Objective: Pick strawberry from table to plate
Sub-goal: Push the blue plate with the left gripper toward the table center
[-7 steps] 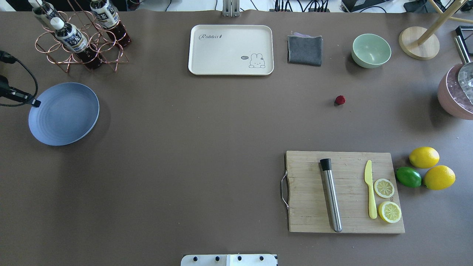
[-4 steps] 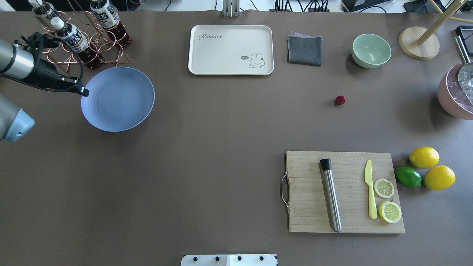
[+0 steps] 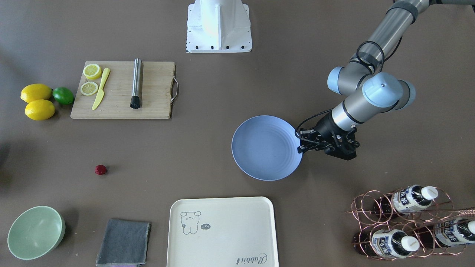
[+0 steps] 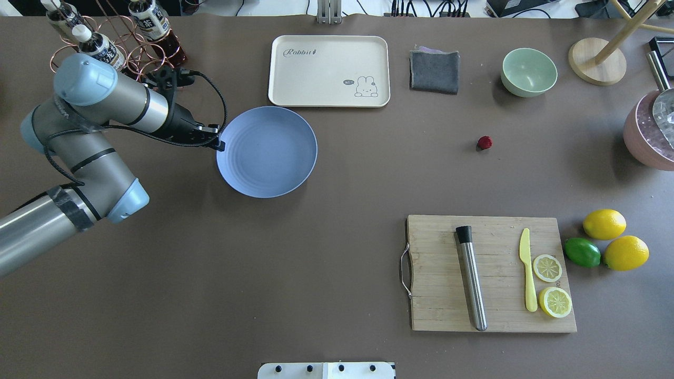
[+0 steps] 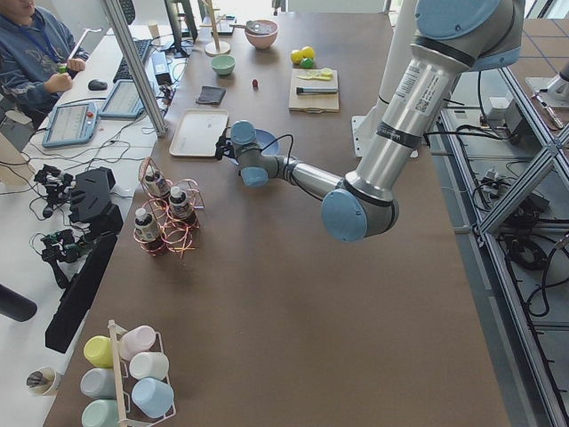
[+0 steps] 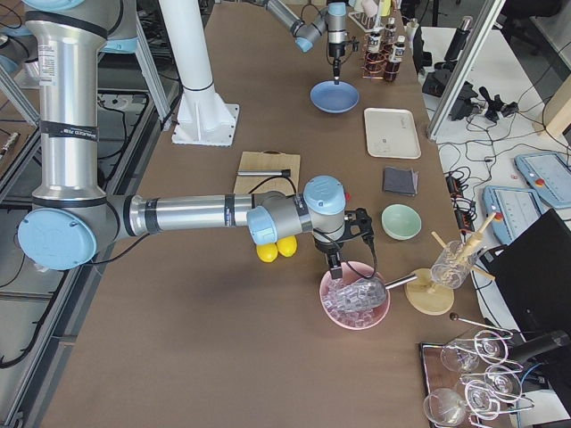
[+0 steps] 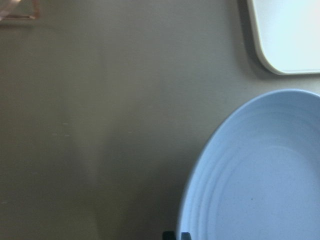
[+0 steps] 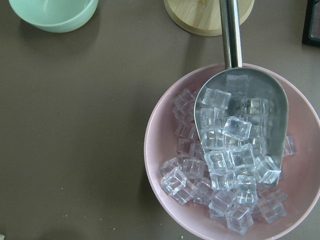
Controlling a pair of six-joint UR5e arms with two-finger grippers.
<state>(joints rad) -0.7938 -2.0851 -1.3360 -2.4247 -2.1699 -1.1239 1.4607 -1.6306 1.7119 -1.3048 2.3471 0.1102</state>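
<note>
1. Strawberry (image 4: 484, 142) lay untouched on the table (image 4: 316, 263), in its right half toward the far edge, between the cutting board (image 4: 442, 295) and the grey cloth (image 4: 434, 71). No gripper was near it.
2. The left gripper (image 4: 217, 144) had its fingers pinched on the plate (image 4: 268, 152), on the rim that faced the table's left edge.
3. A second before, that plate sat close to the table's left edge. A little later it was further in. Now it lay near the middle of the table's far half, just in front of the cream tray (image 4: 329, 71), and much more of the left arm had come into view.
4. The strawberry kept the same spot throughout.
5. Judged from this, the plate was being brought nearer the berry to shorten the carry. The pick itself had not begun, and plate and berry were still well apart.
6. The right gripper (image 6: 334, 262) hung over the pink bowl (image 6: 355, 325) of ice by the table's right edge. Whether its fingers were spread or together could not be told.
</note>
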